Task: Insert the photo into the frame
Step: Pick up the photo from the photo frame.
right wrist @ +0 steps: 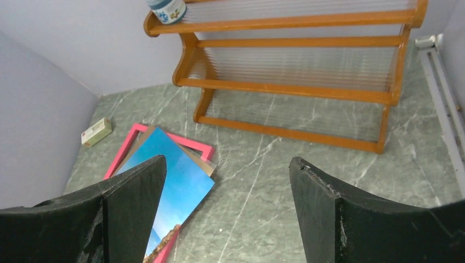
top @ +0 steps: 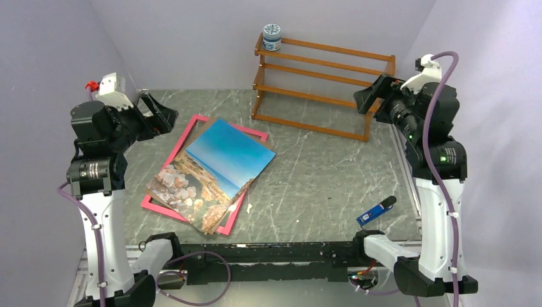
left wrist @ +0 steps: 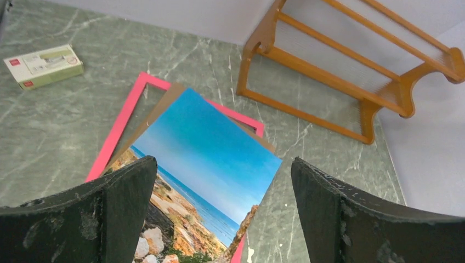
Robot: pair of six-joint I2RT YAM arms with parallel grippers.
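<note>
Left tool (left wrist: pixel 224 167) and right tool (right wrist: pixel 227 164) hover with jaws apart and empty above the tabletop (top: pixel 319 173), where the photo (top: pixel 214 169) lies askew over the frame (top: pixel 192 131), unseated; a careful edge pickup seems next.

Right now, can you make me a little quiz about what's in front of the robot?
1. True or false: the photo lies crooked over the pink frame, not yet fitted in.
2. Where is the jar? A beside the frame; B on the wooden rack's top shelf; C on the photo.
3. Fill in: the left pincer and right pincer are both ____ and hold nothing.
Key: 1 true; 2 B; 3 open.
</note>
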